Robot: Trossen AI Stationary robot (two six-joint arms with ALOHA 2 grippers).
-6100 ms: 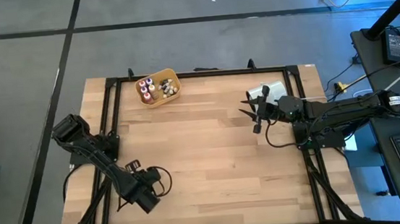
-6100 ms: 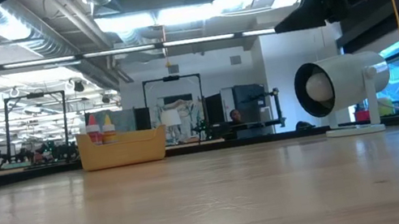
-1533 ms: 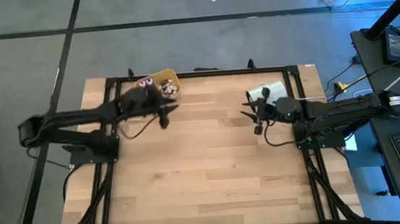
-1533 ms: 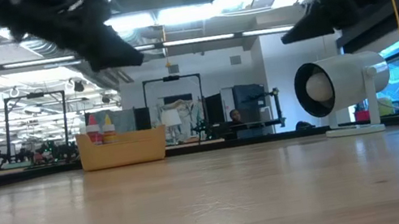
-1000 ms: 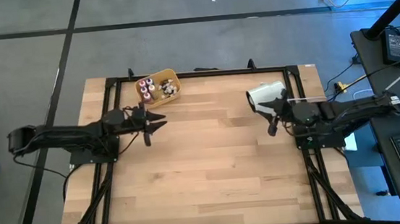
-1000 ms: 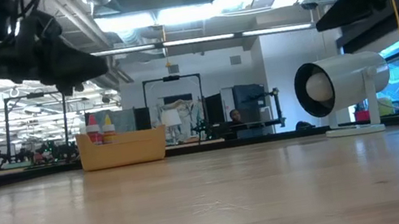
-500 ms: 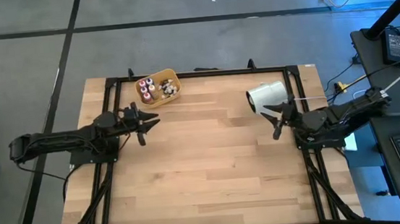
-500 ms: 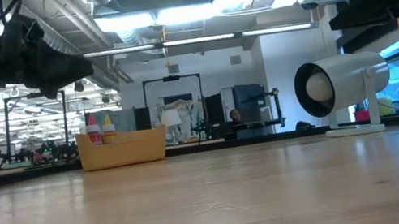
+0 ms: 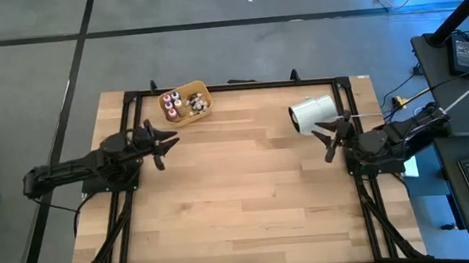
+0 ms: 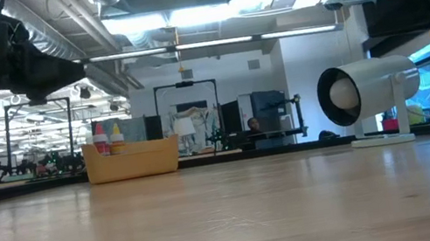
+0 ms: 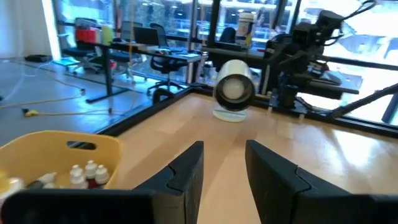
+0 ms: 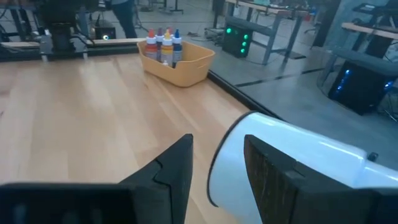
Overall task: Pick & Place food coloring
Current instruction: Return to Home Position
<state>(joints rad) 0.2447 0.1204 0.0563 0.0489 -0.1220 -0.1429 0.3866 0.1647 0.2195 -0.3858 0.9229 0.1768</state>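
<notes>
The food coloring (image 9: 179, 105) sits in the yellow bin (image 9: 190, 86), near the released left hand (image 9: 164, 144); right hand (image 9: 330, 137) released.

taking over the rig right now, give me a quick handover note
Left gripper: open, empty, over the left side of the wooden table.
Right gripper: open, empty, by the large white cylinder at the right edge.
Small pale-capped food coloring bottles: all in view sit in the yellow-orange plastic tray, far left corner.
Done: no new placing, apparently.
Left: likely just parking both arms.
</notes>
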